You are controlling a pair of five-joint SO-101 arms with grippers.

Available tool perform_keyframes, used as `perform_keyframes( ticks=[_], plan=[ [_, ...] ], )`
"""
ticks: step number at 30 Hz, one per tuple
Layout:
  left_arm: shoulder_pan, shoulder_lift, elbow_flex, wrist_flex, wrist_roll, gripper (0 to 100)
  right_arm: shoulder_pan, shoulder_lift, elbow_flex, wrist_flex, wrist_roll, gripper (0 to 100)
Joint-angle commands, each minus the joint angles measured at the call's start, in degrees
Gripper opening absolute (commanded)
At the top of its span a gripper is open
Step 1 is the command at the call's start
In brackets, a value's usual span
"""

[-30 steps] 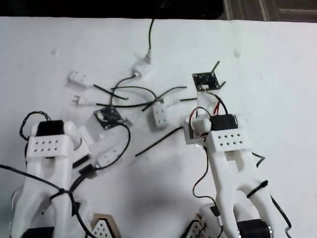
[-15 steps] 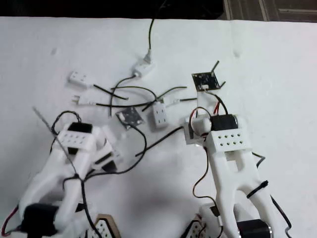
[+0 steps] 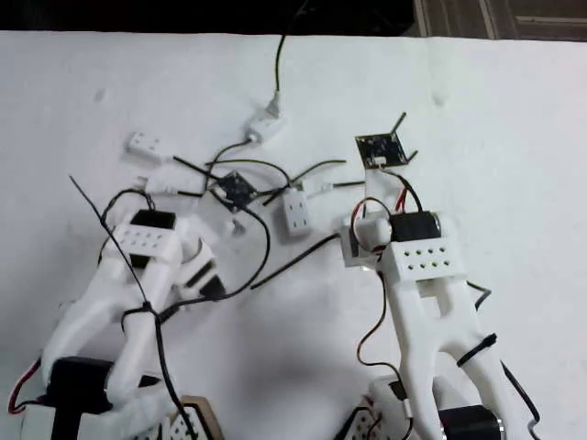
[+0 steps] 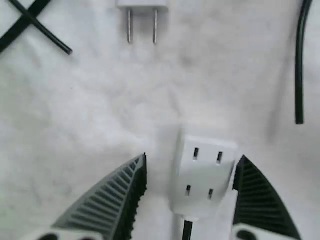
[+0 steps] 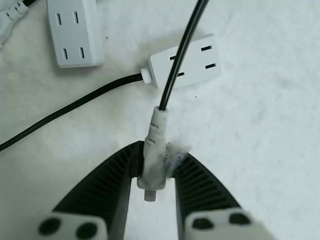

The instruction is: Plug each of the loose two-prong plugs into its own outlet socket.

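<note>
overhead, table (image 3: 514,110): white surface, both arms side by side, black cords (image 3: 248,170) tangled across its middle.
left arm (image 3: 138,252): angled inward toward the tangle.
left gripper (image 4: 193,159): jaws spread wide, one on each side of a socket block; the dark jaw sits just beside the block's edge, and contact cannot be told.
socket block (image 4: 202,172): white, flat on the table between the left jaws, slots facing up, its dark cord leaving toward the wrist.
loose plug (image 4: 142,7): white, two metal prongs pointing back at the socket block, well apart from it with bare table between.
cut cord (image 4: 300,60): black, its end lying off to one side of the socket block, not touching it.
right arm (image 3: 417,261): pointing straight up the table.
right gripper (image 5: 159,152): jaws pinched together on a white plug.
white plug (image 5: 155,130): gripped by its body, strain relief pointing away from the wrist.
black cord (image 5: 180,50): runs from the white plug across a second socket.
second socket (image 5: 192,62): white, flat on the table just beyond the held plug, slots up, its own dark cord leading off sideways.
third socket (image 5: 75,32): white, near the second socket, not touching it.
</note>
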Motion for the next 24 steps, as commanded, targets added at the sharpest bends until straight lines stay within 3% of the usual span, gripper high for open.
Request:
perform_keyframes(
  ticks=[1, 8, 24],
  plan=[
    [0.3, -2.7, -2.8, 3.9, 0.8, 31, -0.7, -2.6, -0.4, 1.2, 0.4, 1.8],
    [-0.3, -20.4, -2.6, 12.1, 1.9, 31, -4.2, -3.4, -2.5, 6.3, 0.9, 1.8],
    [-2.8, -52.5, 14.6, 4.6, 21.1, 31, -28.6, -24.1, -2.7, 13.3, 0.7, 1.8]
  ],
)
